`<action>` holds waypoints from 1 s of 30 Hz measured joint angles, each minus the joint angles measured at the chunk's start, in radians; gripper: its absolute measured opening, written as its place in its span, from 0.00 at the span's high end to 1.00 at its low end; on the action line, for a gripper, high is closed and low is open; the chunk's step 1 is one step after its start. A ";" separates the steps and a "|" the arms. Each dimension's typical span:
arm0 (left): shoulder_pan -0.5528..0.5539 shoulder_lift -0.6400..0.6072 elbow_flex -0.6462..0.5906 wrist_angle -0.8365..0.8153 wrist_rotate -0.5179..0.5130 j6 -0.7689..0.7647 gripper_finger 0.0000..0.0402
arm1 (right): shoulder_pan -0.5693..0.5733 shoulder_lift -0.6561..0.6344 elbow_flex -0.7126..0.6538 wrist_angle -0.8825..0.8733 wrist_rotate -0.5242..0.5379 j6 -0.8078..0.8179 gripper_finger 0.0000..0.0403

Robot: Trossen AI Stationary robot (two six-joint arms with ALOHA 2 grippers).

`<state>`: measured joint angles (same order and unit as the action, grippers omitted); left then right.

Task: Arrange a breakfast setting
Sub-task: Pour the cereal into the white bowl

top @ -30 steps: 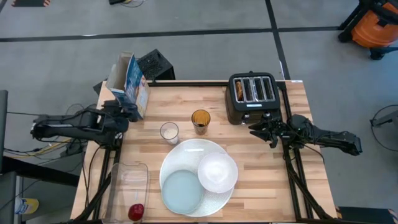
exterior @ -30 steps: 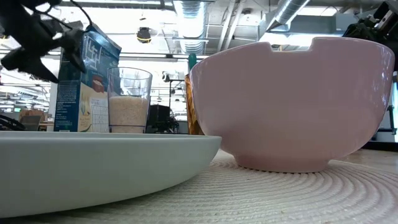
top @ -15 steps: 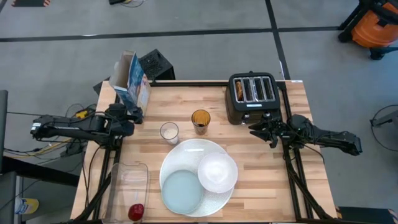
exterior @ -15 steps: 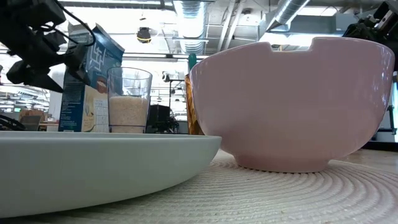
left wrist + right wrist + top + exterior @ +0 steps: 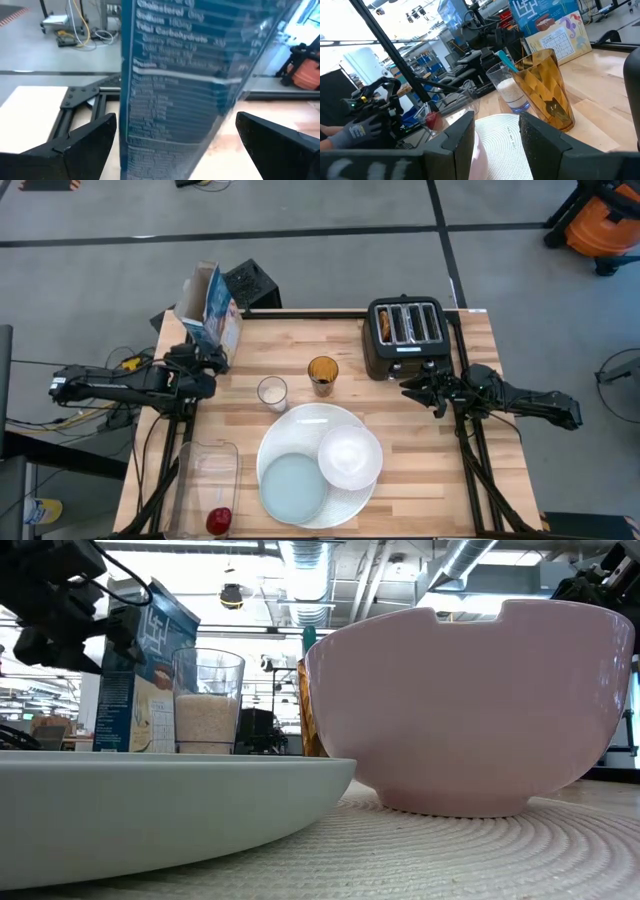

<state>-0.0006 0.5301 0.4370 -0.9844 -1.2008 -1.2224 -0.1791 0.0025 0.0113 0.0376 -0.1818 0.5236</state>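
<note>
The blue cereal box [image 5: 212, 310] stands upright on its base at the table's far left; it also shows in the low view [image 5: 140, 670]. My left gripper [image 5: 213, 358] is open, its fingers [image 5: 75, 150] on either side of the box's narrow printed side [image 5: 180, 100], apart from it. My right gripper [image 5: 406, 387] is open and empty just in front of the toaster. The white bowl [image 5: 349, 456] and the pale-blue plate [image 5: 293, 487] sit on the large white placemat [image 5: 305, 423]. The bagel [image 5: 384, 325] stands in a toaster slot. The red apple [image 5: 218, 521] lies in the tub. Cereal flakes are out of view.
The black toaster [image 5: 405, 338] stands at the far right. A clear glass of white grains [image 5: 271, 392] and an amber glass [image 5: 322, 371], with a blue handle [image 5: 506, 62] at its rim, stand behind the placemat. The clear tub [image 5: 205, 470] lies at the near left.
My left gripper has turned a little beside the cereal box, staying wide open. The box has shifted a little to the right and stands upright. My right arm has kept still.
</note>
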 joint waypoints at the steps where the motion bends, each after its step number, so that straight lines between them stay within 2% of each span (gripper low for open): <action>1: 0.004 0.000 0.000 0.000 -0.007 0.000 0.01 | 0.000 0.000 0.000 0.000 0.000 0.000 0.56; 6: 0.036 0.002 0.000 0.000 -0.011 0.000 0.01 | 0.000 0.000 0.000 0.000 0.000 0.000 0.56; 15: 0.093 0.084 0.000 0.064 -0.015 0.066 0.01 | 0.000 0.000 0.000 0.000 0.000 0.000 0.56; 26: 0.109 0.149 0.000 0.130 -0.015 0.034 0.03 | 0.000 0.000 0.000 0.000 0.000 0.000 0.56; 30: 0.109 0.151 0.000 0.131 -0.059 0.014 0.03 | 0.000 0.000 0.000 0.000 0.000 0.000 0.56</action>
<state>0.1089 0.6811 0.4370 -0.8536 -1.2593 -1.2086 -0.1791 0.0025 0.0113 0.0376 -0.1818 0.5236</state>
